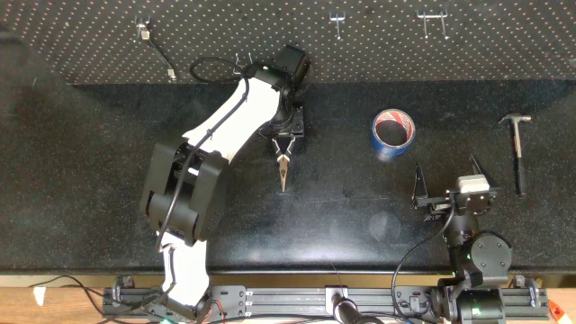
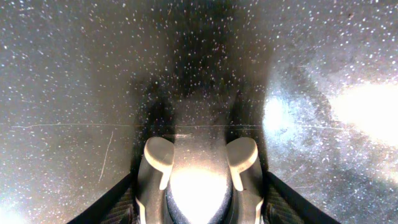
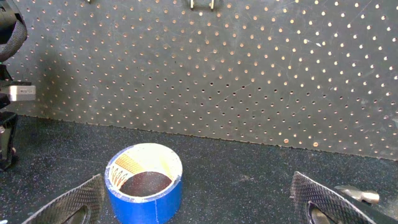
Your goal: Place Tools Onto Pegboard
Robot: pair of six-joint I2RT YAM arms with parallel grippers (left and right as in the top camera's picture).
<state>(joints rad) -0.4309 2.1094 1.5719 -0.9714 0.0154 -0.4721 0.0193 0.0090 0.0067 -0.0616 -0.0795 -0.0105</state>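
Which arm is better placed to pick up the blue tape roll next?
Right, probably. The right gripper faces the blue tape roll, which stands just ahead between its open fingers. The left gripper is over by the pliers, farther from the roll.

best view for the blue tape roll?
Right wrist view: the blue tape roll sits close, side wall and core visible. Top view shows it small, from above, as a ring. Left wrist view faces the tabletop.

Bare bench (image 1: 337, 193) stretches left of the blue tape roll (image 1: 393, 133) as far as the pliers (image 1: 284, 169); a hammer (image 1: 517, 153) lies to its right.
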